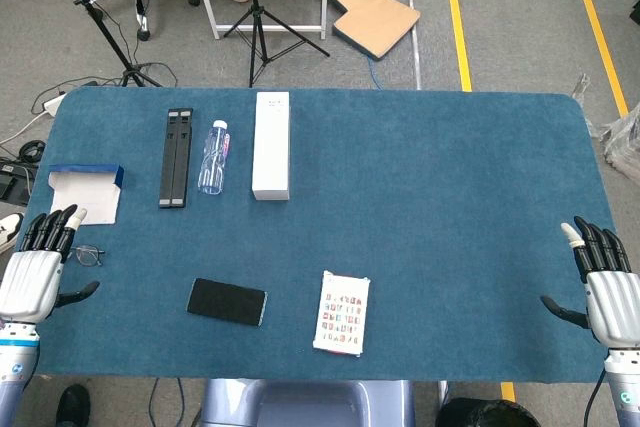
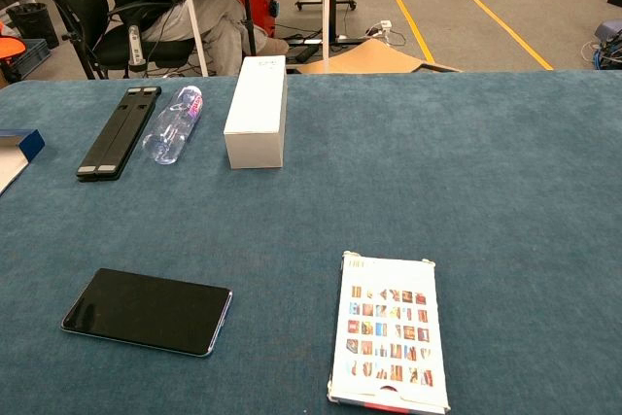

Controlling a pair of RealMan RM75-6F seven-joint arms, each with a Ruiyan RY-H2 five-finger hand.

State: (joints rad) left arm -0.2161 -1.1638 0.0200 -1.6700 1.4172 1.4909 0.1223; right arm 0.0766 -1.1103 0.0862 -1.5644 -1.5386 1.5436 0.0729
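Glasses (image 1: 88, 255) just beside left hand (image 1: 38, 265).

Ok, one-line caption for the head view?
Both open hands, left hand and right hand, flank phone and card pack.

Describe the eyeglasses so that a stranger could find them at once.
Look at the blue table, at its left edge near the front. Just beside the left hand, below the open white box, lie the eyeglasses. They are the only thin wire-framed thing there, far smaller than the black phone.
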